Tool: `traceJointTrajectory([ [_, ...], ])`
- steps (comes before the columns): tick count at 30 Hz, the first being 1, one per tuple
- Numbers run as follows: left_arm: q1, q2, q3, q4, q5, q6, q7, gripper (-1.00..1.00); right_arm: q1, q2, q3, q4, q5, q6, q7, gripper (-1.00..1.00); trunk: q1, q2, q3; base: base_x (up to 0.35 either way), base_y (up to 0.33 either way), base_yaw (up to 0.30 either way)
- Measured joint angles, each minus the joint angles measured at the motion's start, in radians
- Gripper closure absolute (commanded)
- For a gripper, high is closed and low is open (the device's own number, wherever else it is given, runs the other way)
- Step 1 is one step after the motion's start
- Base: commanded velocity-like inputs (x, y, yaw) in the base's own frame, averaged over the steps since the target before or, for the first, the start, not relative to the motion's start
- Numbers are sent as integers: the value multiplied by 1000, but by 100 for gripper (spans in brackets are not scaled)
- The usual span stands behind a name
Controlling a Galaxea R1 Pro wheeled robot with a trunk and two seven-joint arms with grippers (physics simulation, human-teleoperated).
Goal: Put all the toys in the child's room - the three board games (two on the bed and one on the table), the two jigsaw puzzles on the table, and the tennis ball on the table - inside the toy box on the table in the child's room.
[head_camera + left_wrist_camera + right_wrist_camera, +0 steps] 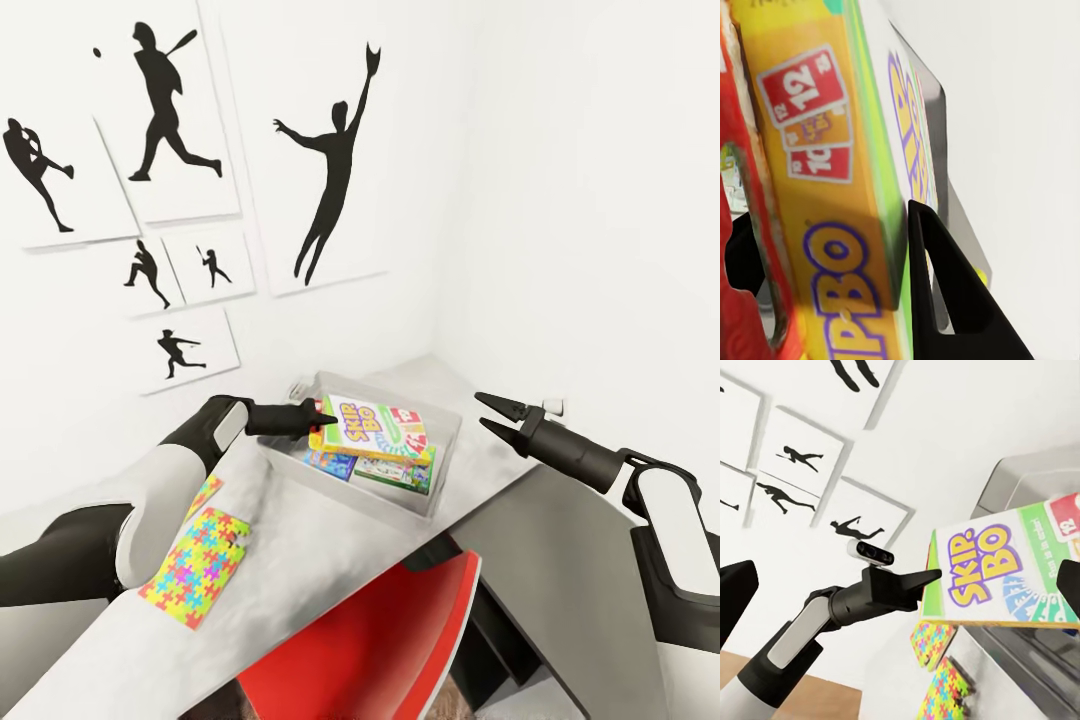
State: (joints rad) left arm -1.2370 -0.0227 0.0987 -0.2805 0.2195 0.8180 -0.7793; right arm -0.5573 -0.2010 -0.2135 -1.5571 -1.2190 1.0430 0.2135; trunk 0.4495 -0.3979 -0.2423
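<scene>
The light grey toy box [440,478] stands on the pale table [300,560] near the corner. A small blue board game [328,462] and a green-and-white one [395,474] lie flat inside it. Over them, tilted, is the SKIP-BO board game [378,424] [832,187] [994,577], with my left gripper [320,420] shut on its left edge; one finger [945,292] presses its printed face. Two jigsaw puzzles [197,566] [205,494] [945,690] lie on the table under my left arm. My right gripper [492,414] hangs open, empty, right of the toy box. The tennis ball and the bed are out of view.
A red chair [380,640] is tucked under the table's front edge. The dark grey table section [560,540] runs below my right arm. White walls with black sports prints [335,160] close in behind and to the right of the toy box.
</scene>
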Motion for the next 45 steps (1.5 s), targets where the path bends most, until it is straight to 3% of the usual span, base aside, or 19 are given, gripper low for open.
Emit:
traceJointTrajectory([
  [45,0,-27,-3,-42,0,-12,1,100,0,7,2,0,0,0,0,-100,0,0,-74,0,0,0],
])
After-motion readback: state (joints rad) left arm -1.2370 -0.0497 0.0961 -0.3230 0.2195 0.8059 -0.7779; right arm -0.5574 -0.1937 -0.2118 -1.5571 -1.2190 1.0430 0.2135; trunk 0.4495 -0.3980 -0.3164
